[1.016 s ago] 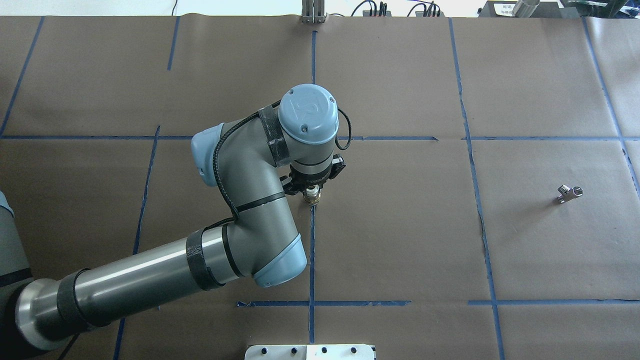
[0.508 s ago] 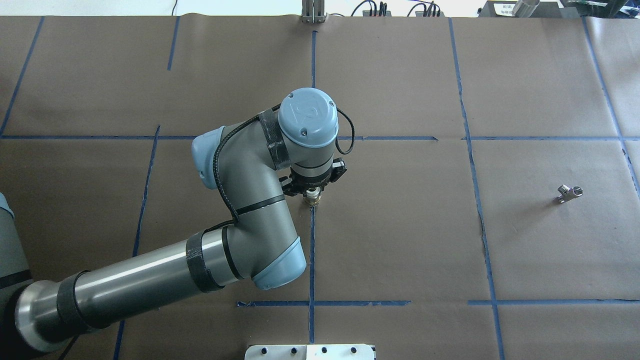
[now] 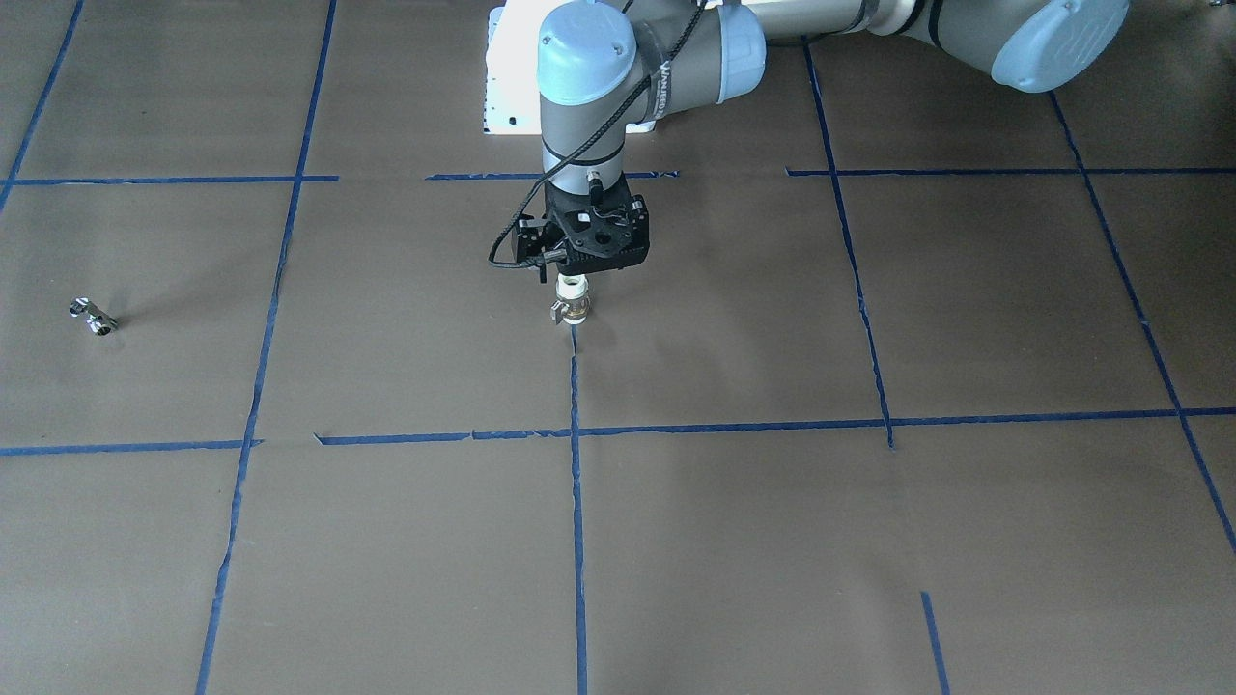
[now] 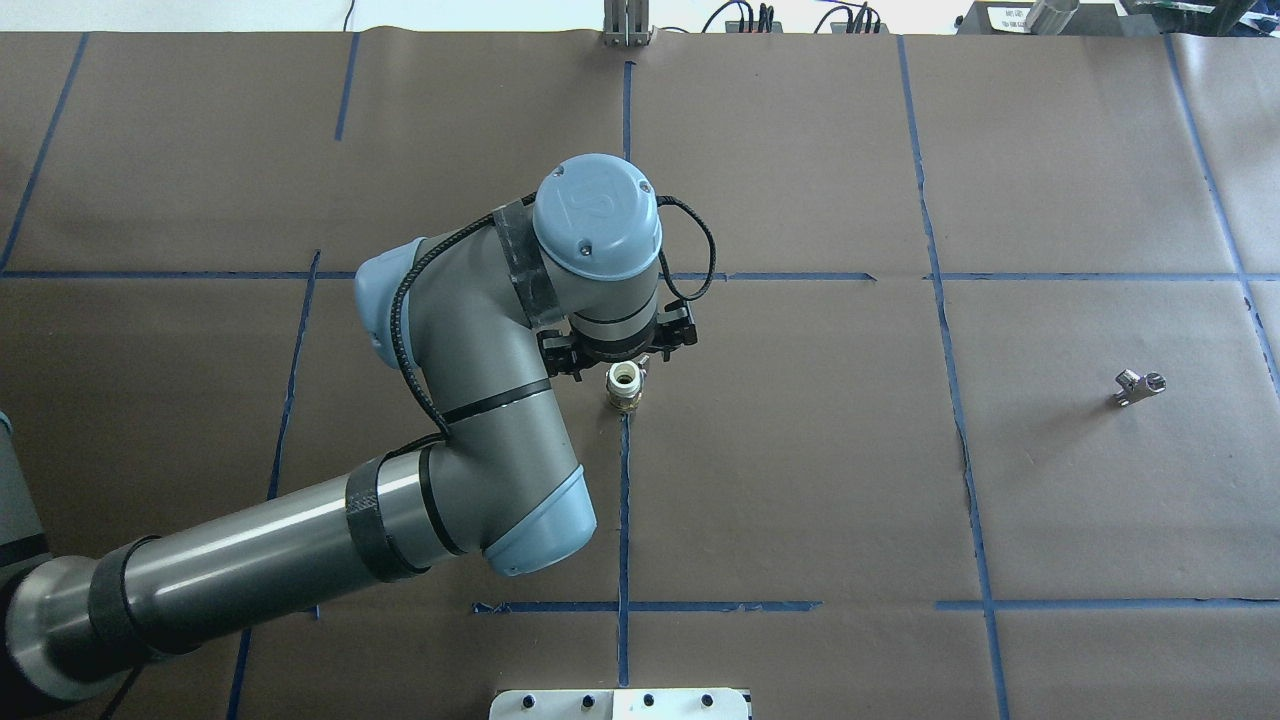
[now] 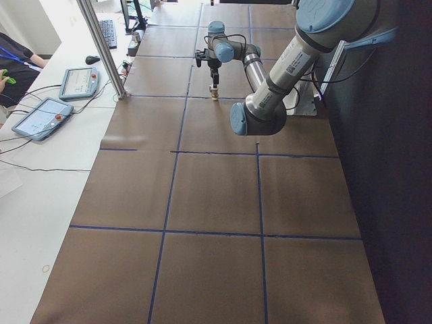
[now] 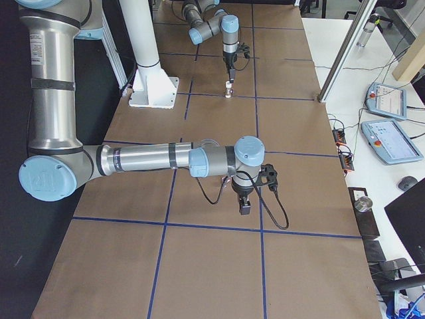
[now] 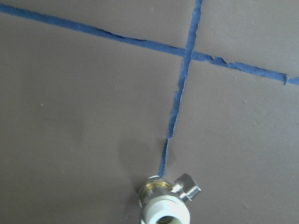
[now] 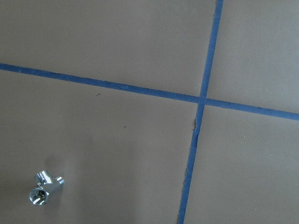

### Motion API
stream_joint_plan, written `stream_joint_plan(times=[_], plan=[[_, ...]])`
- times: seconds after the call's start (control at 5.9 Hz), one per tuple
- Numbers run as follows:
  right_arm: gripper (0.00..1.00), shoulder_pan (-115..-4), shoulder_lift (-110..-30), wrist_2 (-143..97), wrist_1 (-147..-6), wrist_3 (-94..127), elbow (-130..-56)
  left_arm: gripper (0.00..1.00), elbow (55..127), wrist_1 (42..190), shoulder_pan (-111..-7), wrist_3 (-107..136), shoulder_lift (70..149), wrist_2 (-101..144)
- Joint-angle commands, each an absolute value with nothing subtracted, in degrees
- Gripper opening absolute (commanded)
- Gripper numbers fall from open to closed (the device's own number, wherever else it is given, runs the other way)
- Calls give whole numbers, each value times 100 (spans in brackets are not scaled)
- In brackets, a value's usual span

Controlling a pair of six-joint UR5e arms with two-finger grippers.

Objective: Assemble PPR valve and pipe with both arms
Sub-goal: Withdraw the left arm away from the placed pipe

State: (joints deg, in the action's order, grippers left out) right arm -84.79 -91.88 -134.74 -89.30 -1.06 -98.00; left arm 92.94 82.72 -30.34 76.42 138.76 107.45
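Observation:
The PPR valve stands upright on the brown paper, white end up, partway along a blue tape line. It also shows in the front view and at the bottom of the left wrist view. My left gripper hangs just above it, off the valve; its fingers show past the wrist in the overhead view. The chrome pipe lies alone at the far right and shows in the right wrist view. My right gripper hovers over the table; I cannot tell if it is open.
Blue tape lines divide the brown paper into squares. The white base plate sits at the near edge. Tablets and cables lie on the side bench beyond an aluminium post.
My left arm has risen and pulled back slightly from the valve. The valve stays standing on the tape line, its white top now uncovered. The pipe has not moved.

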Motion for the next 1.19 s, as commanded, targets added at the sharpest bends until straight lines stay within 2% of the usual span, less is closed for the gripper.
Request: stream_joint_plan(times=[0.0, 0.17, 0.34, 0.51, 0.68, 1.02], plan=[[100, -8473, -9167, -13474, -8930, -105, -9800, 100, 10340, 7746, -3373, 5942, 12951, 10766], [100, -8464, -9167, -13474, -8930, -114, -9800, 100, 10658, 7752, -3662, 5245, 12494, 10984], [100, -8377, -9150, -13474, -8930, -106, -9800, 100, 11174, 7813, -4379, 4333, 11558, 11726], [100, -8289, -9115, -13474, -8930, -97, -9809, 100, 11362, 7831, -5386, 2619, 10653, 12377], [100, -8245, -9114, -13474, -8930, -97, -9817, 100, 11095, 7788, -6528, 1131, 10104, 13028], [100, -8235, -9114, -13482, -8921, 8, -9913, 100, 10252, 7909, -8017, -371, 9173, 13227]])
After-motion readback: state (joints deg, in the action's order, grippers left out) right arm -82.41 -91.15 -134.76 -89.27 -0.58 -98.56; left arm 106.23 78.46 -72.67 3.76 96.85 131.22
